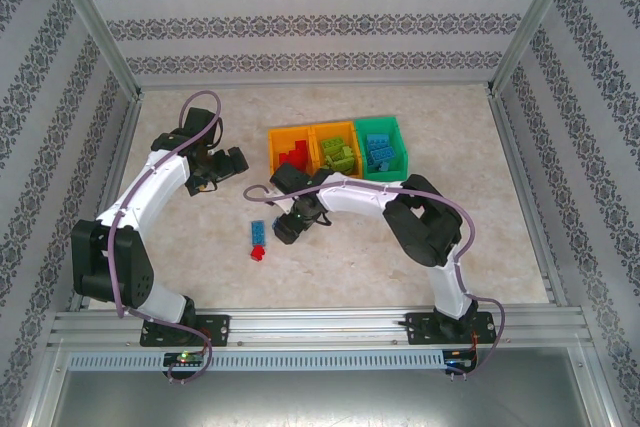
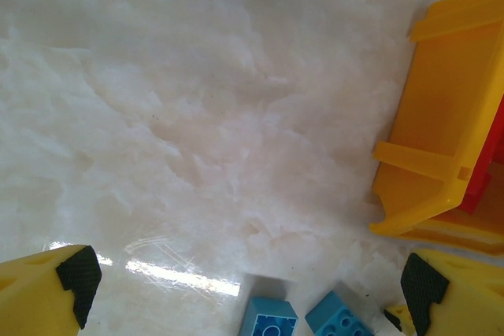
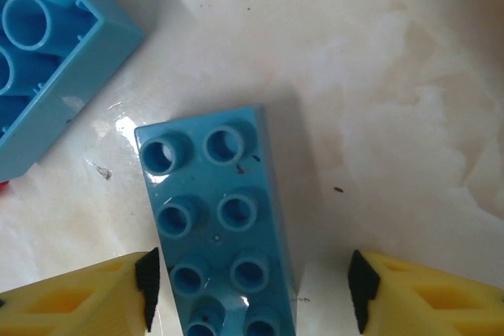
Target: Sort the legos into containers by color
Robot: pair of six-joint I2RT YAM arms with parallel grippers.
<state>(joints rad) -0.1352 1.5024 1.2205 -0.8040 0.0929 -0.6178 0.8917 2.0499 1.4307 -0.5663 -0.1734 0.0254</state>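
Rt pincer: rt wrist view, nearest the lens; yellow fingers w/ black pads in the bottom corners, jaws apart, nothing clamped.
Stud-up blue lego: flat on table, its near end btwn the jaws; one pad just beside its edge, contact unclear; other pad stands off w/ a gap.
Upturned blue lego: top-left corner, hollow side up, near the stud-up one, not touching it.
Left pincer: left wrist view; jaws wide apart, nothing btwn the pads, over bare pale table.
Two blue legos: bottom edge btwn the fingers, cut off by the frame, close together.
Left orange bin: at rt side of left wrist view, a red lego showing inside.
Bins, top view: three in a row at far-centre of table, side by side; left orange bin holds red legos, middle orange bin holds light green legos, green bin holds blue legos.
Left pincer, top view: left of the bins, aimed toward them, near the left orange bin, apart from it.
Rt pincer, top view: mid-table, in front of the bins, just beside the loose blue legos.
Loose red lego: just below the loose blue ones, nearer the arm bases.
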